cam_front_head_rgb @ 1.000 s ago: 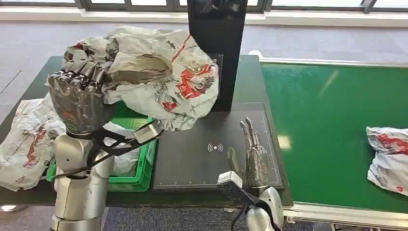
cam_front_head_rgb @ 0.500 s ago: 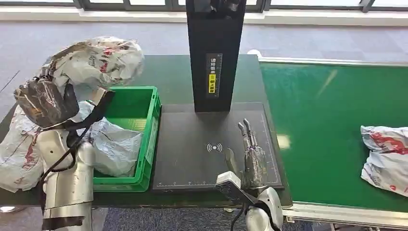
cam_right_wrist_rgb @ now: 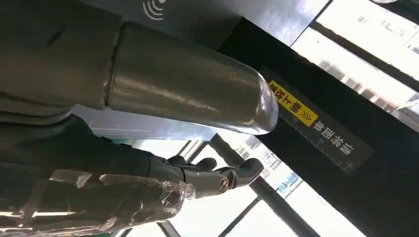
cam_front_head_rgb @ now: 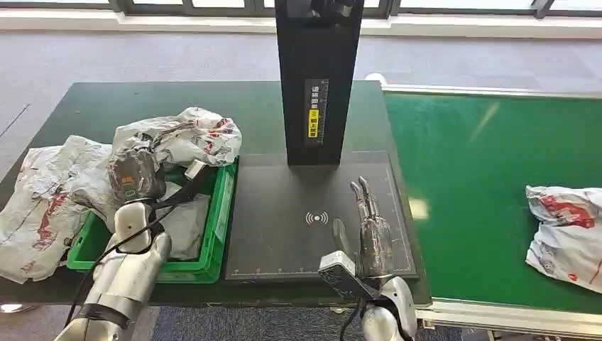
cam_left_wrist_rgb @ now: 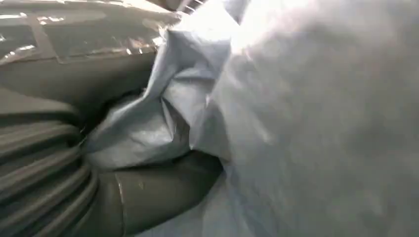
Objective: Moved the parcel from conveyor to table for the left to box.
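My left hand [cam_front_head_rgb: 133, 175] grips a crumpled white-grey parcel [cam_front_head_rgb: 186, 135] with red print, low over the back rim of the green box [cam_front_head_rgb: 221, 213]. In the left wrist view the parcel's plastic [cam_left_wrist_rgb: 296, 123] presses against my thumb [cam_left_wrist_rgb: 148, 195]. A second bag [cam_front_head_rgb: 183, 229] lies inside the box. My right hand [cam_front_head_rgb: 370, 229] stands open with its fingers straight, above the front right of the black scanner mat [cam_front_head_rgb: 284, 234]. The right wrist view shows its thumb [cam_right_wrist_rgb: 188, 94] and fingers [cam_right_wrist_rgb: 212, 180] holding nothing.
Another parcel [cam_front_head_rgb: 568, 231] lies at the right end of the green conveyor [cam_front_head_rgb: 483, 177]. A flat parcel [cam_front_head_rgb: 39, 202] hangs over the table's left edge. The black scanner post [cam_front_head_rgb: 318, 78] rises behind the mat, its yellow label [cam_right_wrist_rgb: 296, 106] seen past my right hand.
My left arm swung the parcel from high over the table's left down onto the box. The conveyor parcel crept slightly left. My right hand stayed put.
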{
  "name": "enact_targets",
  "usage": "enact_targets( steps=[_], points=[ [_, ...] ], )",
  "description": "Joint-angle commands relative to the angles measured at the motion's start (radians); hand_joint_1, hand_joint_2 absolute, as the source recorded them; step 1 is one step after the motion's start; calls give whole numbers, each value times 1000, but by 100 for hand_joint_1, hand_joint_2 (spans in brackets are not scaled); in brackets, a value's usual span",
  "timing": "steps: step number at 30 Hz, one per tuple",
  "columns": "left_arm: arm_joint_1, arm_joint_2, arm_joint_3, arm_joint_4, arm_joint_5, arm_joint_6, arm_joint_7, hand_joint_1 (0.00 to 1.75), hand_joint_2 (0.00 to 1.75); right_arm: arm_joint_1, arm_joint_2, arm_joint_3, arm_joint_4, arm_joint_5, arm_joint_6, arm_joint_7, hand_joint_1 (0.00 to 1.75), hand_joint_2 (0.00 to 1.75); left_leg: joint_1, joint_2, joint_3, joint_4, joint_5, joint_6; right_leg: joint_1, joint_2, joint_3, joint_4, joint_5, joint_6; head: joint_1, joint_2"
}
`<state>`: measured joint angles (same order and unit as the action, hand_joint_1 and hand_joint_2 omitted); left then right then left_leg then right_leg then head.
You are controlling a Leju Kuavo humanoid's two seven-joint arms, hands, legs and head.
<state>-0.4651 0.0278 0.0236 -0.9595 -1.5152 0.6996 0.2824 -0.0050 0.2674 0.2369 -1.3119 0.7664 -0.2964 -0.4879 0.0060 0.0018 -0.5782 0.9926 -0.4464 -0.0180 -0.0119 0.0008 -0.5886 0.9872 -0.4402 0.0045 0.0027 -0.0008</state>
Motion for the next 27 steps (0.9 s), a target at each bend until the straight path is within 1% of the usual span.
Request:
enact_targets(
  steps=[1, 2, 3, 5, 7, 8, 10, 11, 12, 13, 14, 15, 16, 18, 19, 20, 27],
  points=[
    [-120, -22, 0, 398, -56, -29, 6, 175, 175, -15, -19, -18, 54, 5, 6, 0, 0, 0, 0, -3, 3, -2, 1, 0, 1, -3, 4, -3, 0, 0, 0, 0],
    [-117, -16, -26, 408, -56, -40, 36, 175, 175, -16, -18, -20, 53, 5, 9, 0, 0, 0, 1, -2, 4, -3, 1, 0, 1, -2, 5, -3, 0, 0, 0, 0],
    [-111, -20, -23, 410, -56, -45, 36, 175, 175, -16, -18, -20, 54, 6, 10, 0, 0, 0, 0, -1, 2, -1, 0, 0, 1, -1, 3, -2, 0, 0, 0, 0],
    [-91, -34, 1, 404, -56, -67, 10, 175, 175, -19, -16, -24, 57, 6, 13, 0, 0, 0, 1, -2, 4, -3, 0, 1, 1, -2, 5, -3, 0, -1, 0, 0],
    [-79, -37, -15, 399, -56, -81, 32, 175, 175, -18, -17, -28, 56, 6, 14, 0, 0, 0, 0, -1, 6, -4, 0, 1, 1, -1, 6, -4, 1, -1, 0, 0],
    [-73, -48, -6, 385, -56, -94, 35, 175, 175, -16, -17, -32, 54, 6, 14, 0, 0, 0, 0, 0, 7, -5, 1, 1, 1, 0, 7, -5, 1, -1, 0, 0],
    [-68, -48, -3, 373, -56, -123, 43, 175, 175, -14, -18, -35, 51, 6, 15, 0, 0, 0, 0, 1, 8, -5, 0, 1, 0, 1, 8, -5, 1, -1, 0, 0],
    [-57, -56, 25, 348, -56, -132, 42, 98, 175, -11, -17, -40, 49, 6, 16, 0, 0, 0, 0, 0, 7, -5, 0, 1, 0, 0, 8, -5, 1, -1, 0, 0],
    [-48, -56, 37, 331, -56, -128, 40, 2, 175, -8, -16, -42, 46, 6, 16, 0, 0, 0, 0, 1, 6, -3, 0, 0, 0, 1, 5, -2, 1, -1, 0, 0],
    [-42, -50, 31, 325, -56, -142, 53, 0, 0, -6, -16, -44, 45, 5, 17, 1, 0, 0, 0, 1, 6, -3, 0, 0, -1, 1, 6, -3, 1, -1, 0, 0],
    [-37, -46, 25, 314, -56, -139, 68, 0, 0, -5, -17, -45, 44, 5, 17, 1, 0, 0, 0, 1, 8, -5, 0, 1, 0, 1, 8, -5, 1, -1, 0, 0],
    [-24, -36, 10, 290, -56, -118, 86, 0, 0, -2, -17, -45, 41, 6, 18, -1, 0, 0, 0, 2, 7, -4, 0, 0, 0, 2, 7, -4, 1, -1, 0, 0],
    [-9, -40, 21, 257, -56, -93, 86, 0, 0, 1, -17, -45, 36, 5, 17, -4, 0, 0, 0, 2, 6, -3, -1, 0, -1, 2, 6, -3, 1, -1, 0, 0],
    [26, -55, 52, 178, -56, -54, 66, 0, 0, 9, -15, -44, 22, 5, 15, -7, 0, 0, 0, 3, 8, -4, -1, 0, -1, 3, 7, -4, 1, -1, 0, 0],
    [65, -74, 84, 92, -56, -34, 41, 0, 0, 17, -14, -42, 9, 5, 15, -6, 0, 0, 0, 3, 9, -5, -1, 1, 0, 3, 8, -5, 1, -1, 0, 0],
    [75, -80, 93, 70, -56, -41, 33, 0, 0, 18, -14, -40, 7, 6, 15, -6, 0, 0, 0, 4, 7, -3, -2, 0, -1, 4, 6, -3, 1, -1, 0, 0],
    [75, -80, 93, 70, -56, -41, 33, 0, 0, 18, -14, -40, 7, 6, 15, -6, 0, 0, 0, 3, 7, -2, -4, -1, -1, 3, 6, -2, -1, -1, 0, 0]
  ],
)
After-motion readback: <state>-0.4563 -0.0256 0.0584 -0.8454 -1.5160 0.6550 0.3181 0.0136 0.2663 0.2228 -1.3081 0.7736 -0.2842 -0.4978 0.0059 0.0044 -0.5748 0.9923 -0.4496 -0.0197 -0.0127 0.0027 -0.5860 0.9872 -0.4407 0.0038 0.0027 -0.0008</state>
